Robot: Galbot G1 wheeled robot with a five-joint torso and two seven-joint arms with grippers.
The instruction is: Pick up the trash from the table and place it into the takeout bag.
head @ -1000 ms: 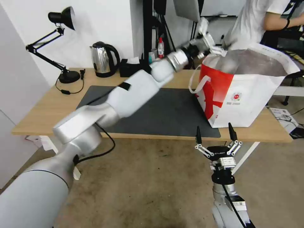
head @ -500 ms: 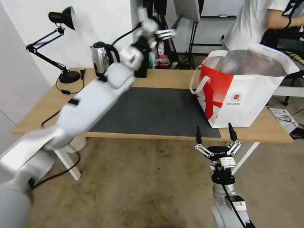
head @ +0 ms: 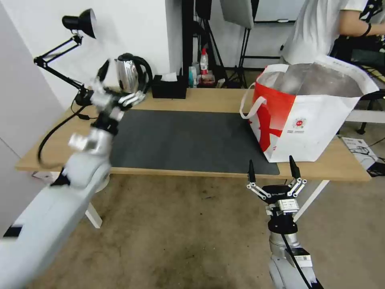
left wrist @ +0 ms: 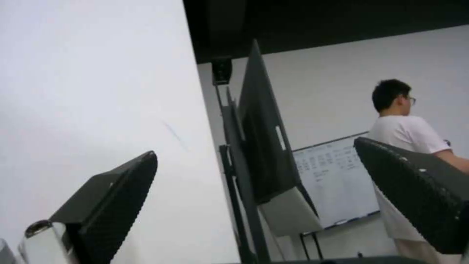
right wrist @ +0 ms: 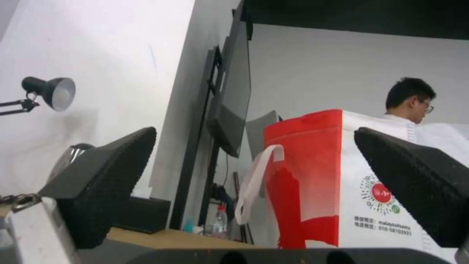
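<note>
Black-fingered right gripper (head: 272, 172) sits parked nearest, below the worktop's front edge, jaws wide apart, nothing between them; pointing up, likely idle so it stays out of the working arm's way. Just beyond and above it stands the large boxy white takeout bag with red side panel and silver foil lining (head: 317, 120), on the long light-wood worktop (head: 60, 140), at the right end, mouth open upward so items can be dropped in. A white loop handle (head: 250, 106) hangs off the red side toward the dark grey rectangular mat (head: 188, 140). Bag print: small round red logo with lines of small text under it; in the right wrist view a phone-like number "010-58103931" looks readable, the rest too small. No trash visible on the worktop; judged already in the bag, though its contents are hidden. Left gripper (head: 118, 86) is raised far left, over the mat's back corner, fingers spread, empty. Right behind it: shiny steel kettle with black handle (head: 130, 76); further right, black tissue box (head: 169, 88).
</note>
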